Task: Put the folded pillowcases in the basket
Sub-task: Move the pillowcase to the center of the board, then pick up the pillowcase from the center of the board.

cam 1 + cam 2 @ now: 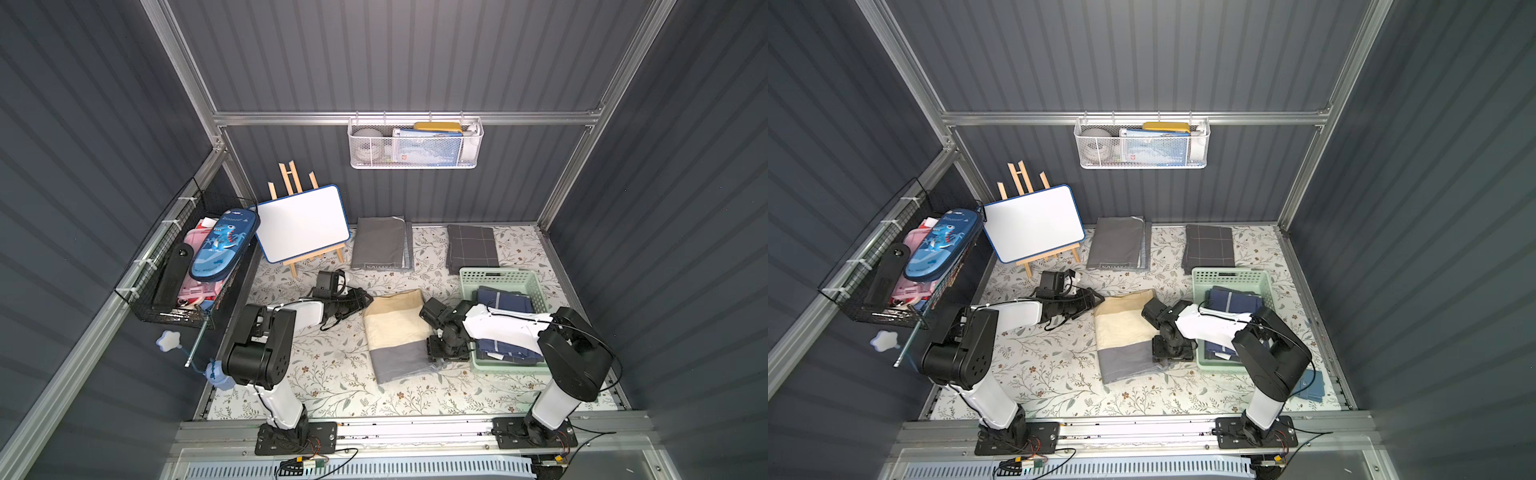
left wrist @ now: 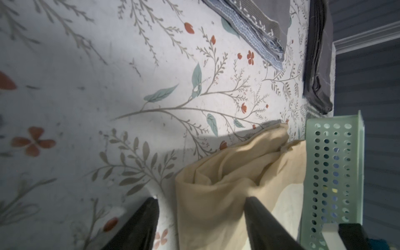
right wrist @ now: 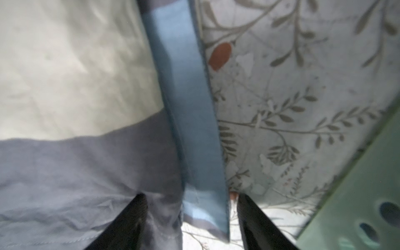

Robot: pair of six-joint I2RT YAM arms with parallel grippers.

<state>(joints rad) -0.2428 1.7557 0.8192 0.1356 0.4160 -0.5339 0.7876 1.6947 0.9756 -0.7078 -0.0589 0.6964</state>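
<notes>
1. Folded pillowcase (image 1: 397, 332) lies mid-table; mint basket (image 1: 490, 276) just beside, at its 3 o'clock.
2. Left gripper (image 2: 201, 201) straddles its 11 o'clock corner, right gripper (image 3: 190, 197) its 4 o'clock hem; jaws apart, seemingly not yet pinching.
3. Light, limp, likely sags: pinch all layers.

Dark grey ribbed wall panels (image 1: 395, 62), edged with silver aluminium rails (image 1: 291, 118), enclose a pale tabletop (image 1: 332, 374) printed with floral sprigs.

Left arm (image 1: 299, 311): near-left base, elbow raised, forearm low and level, reaching right. Left gripper (image 2: 201, 216): jaws apart.
Right arm (image 1: 511, 326): near-right base, forearm reaching left. Right gripper (image 3: 190, 216): pointing down, jaws apart.
</notes>
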